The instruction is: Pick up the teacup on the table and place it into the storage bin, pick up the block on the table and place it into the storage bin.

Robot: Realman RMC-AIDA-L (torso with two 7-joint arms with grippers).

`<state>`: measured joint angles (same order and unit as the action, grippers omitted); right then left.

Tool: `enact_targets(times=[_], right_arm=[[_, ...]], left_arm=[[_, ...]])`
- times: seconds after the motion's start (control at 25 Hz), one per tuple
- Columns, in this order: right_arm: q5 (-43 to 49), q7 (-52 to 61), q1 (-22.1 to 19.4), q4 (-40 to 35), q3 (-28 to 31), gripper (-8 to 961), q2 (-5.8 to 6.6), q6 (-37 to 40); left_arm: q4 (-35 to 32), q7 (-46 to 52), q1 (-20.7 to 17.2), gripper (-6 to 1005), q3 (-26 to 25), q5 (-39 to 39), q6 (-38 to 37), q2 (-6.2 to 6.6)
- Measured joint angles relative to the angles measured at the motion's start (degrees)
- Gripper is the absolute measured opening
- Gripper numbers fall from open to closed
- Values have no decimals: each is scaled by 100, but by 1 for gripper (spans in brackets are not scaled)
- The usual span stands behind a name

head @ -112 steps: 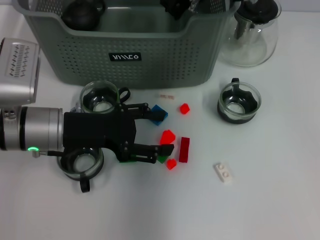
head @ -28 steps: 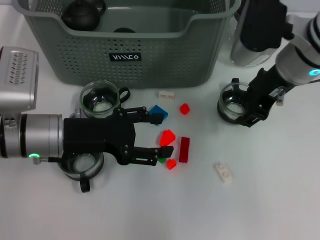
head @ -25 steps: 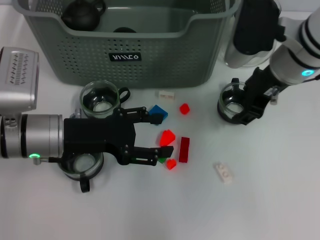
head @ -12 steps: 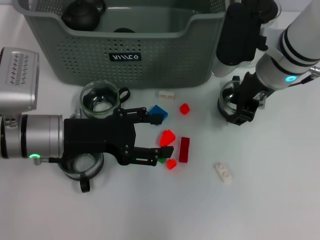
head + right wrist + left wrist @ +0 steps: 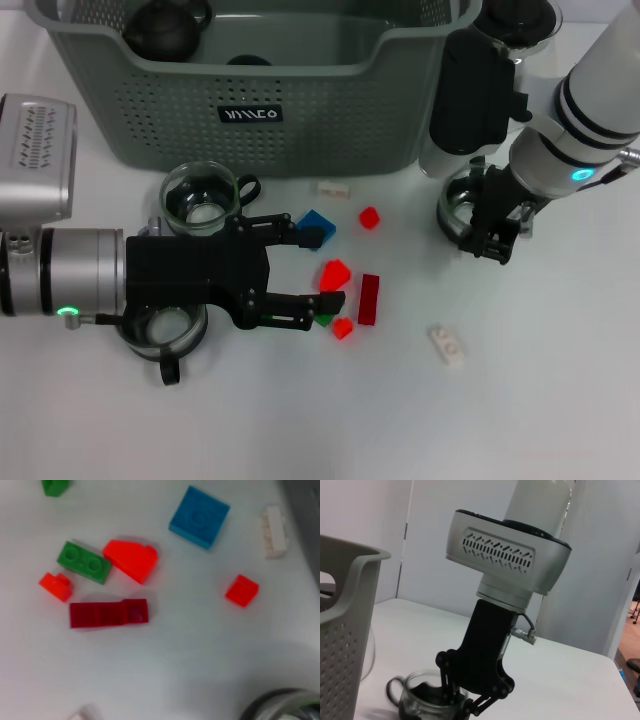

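White bench stretches under my work, with the storage bin at its far edge, a dark teapot sitting in its left corner. Three glass teacups stand outside the bin. The right teacup sits near the bin's right end, and my right end effector is lowered onto it; the left wrist view shows its black fingers reaching into the glass, though I cannot tell whether they are pinching the rim. The other two cups are on my left: one teacup just in front of the bin, one teacup nearer me, partly under my left arm.

Between them lie the blocks: one blue block, one white block, one small red cube, one red wedge, one dark red bar, one small red piece and two green blocks. Another white block lies apart, nearer me.

My left end effector hovers with jaws spread wide, holding nothing, beside the red wedge. Behind the bin's right corner stands a clear glass teapot.
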<state>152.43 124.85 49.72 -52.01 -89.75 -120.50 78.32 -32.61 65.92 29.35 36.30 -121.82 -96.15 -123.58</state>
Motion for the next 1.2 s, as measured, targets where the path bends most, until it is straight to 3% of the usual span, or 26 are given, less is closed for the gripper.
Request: enact_targets(times=[0.12,0.32,0.64,0.84,1.04,1.2], right_arm=[[-66,-33,-1,-26,48,100,13,87],[-263,-183,-17,-280,365,49,28,539],[-925,-250,9,-1832,1493,50,29,2368],[-2055,-134,378,-2426,2333,50,40,2916],[-2889,-28,820,-2178,3074,49,58,2805],[-3173,195,1310,-1726,3594,49,209,2113]], left_arm=[[0,0,-5,826,0,0,0,0],[0,0,-8,826,0,0,0,8],[-1,0,-28,826,0,0,-4,18],[-26,0,-79,826,0,0,-4,13],[-27,0,-80,827,0,0,-20,11],[-27,0,-59,827,0,0,-18,11]])
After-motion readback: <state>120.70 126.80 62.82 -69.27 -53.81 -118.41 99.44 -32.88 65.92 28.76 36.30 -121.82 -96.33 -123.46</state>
